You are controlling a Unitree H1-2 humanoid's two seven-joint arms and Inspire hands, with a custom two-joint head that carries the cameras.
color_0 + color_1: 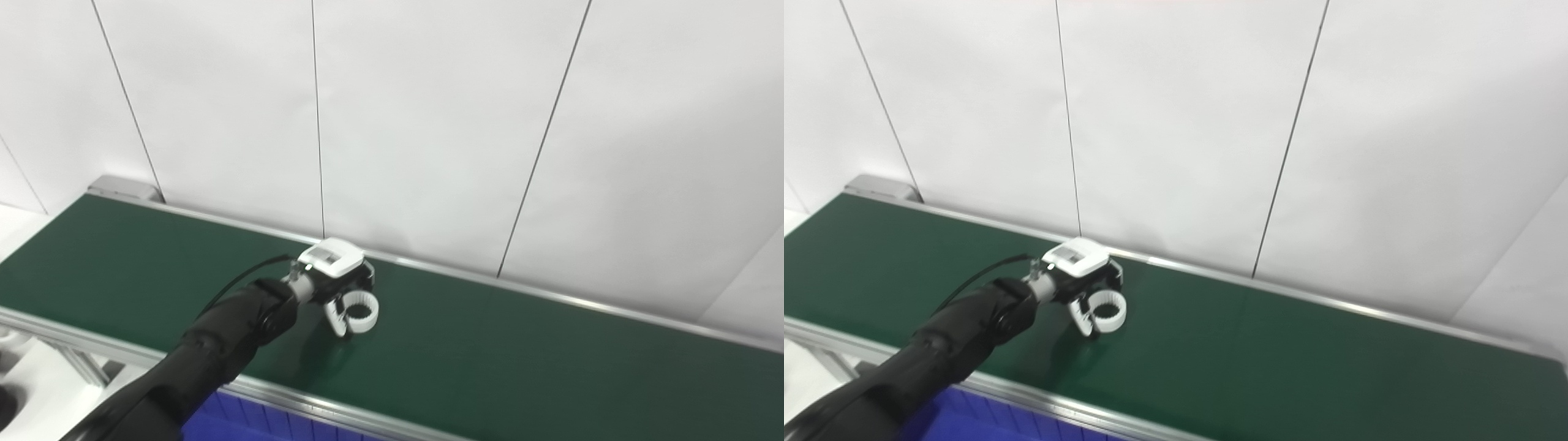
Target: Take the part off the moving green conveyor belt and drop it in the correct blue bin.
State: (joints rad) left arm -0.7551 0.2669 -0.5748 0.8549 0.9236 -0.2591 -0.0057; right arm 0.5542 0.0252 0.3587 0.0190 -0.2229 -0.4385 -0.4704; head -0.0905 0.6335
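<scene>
One left hand (335, 275) over the green conveyor belt (490, 343), fingers closed around one white ribbed ring part (360, 311) held just above the belt surface, one blue bin (245, 419) at the near edge below.

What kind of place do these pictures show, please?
Probably a factory-style sorting station or test cell: a long green conveyor belt with metal rails, a blue bin below its near edge, and plain white wall panels behind.

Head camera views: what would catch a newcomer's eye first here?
The left hand, stretched out over the middle of the green belt, with a white ring-shaped part at its fingers. The part is gripped, not merely touched. A blue bin peeks out below the belt's near rail.
</scene>
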